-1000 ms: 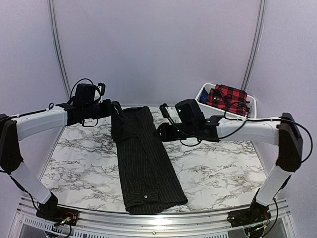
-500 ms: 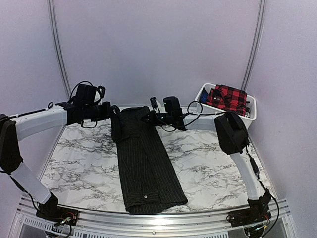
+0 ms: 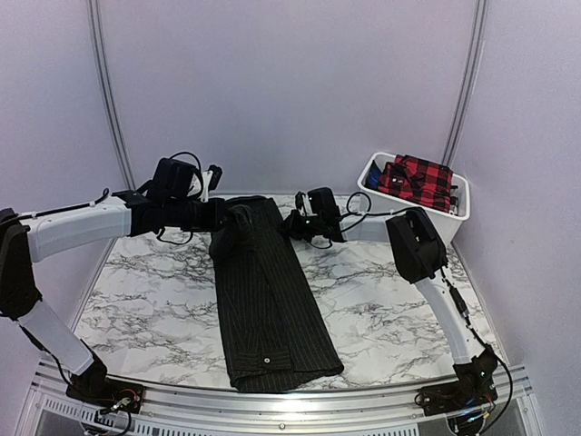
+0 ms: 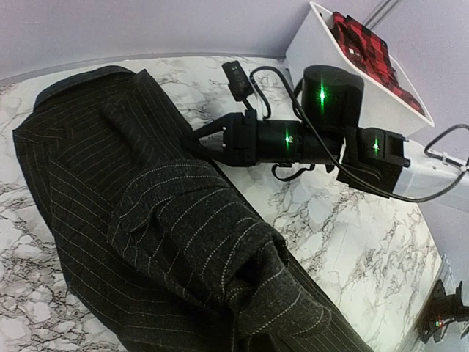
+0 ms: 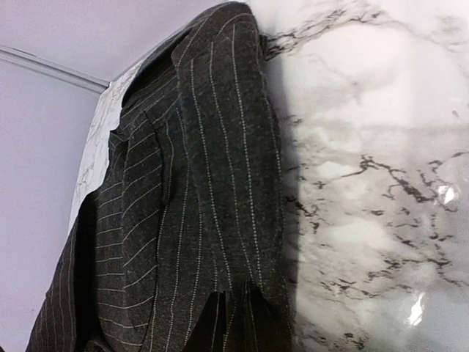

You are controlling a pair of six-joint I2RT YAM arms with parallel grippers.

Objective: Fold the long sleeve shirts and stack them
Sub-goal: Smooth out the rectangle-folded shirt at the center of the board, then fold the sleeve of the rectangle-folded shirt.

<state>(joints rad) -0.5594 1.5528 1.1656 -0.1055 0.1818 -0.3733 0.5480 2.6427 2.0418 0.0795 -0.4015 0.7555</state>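
Observation:
A black pinstriped long sleeve shirt (image 3: 268,291) lies as a long narrow strip from the far middle of the table to its near edge. My left gripper (image 3: 227,218) is at the shirt's far left part, shut on a bunched fold of it (image 4: 256,286); the cloth hides its fingers. My right gripper (image 3: 287,225) is at the shirt's far right edge, its fingertips (image 5: 212,319) closed on the cloth (image 5: 220,183). A red-and-black plaid shirt (image 3: 416,177) lies in a bin.
A white bin (image 3: 370,173) stands at the far right corner of the marble table (image 3: 390,300). It also shows in the left wrist view (image 4: 330,73), behind my right arm (image 4: 293,139). Purple walls close in the back and sides.
My right arm reached from the table's middle to the shirt's far right edge. My left gripper moved right, carrying a fold of cloth over the shirt's far end.

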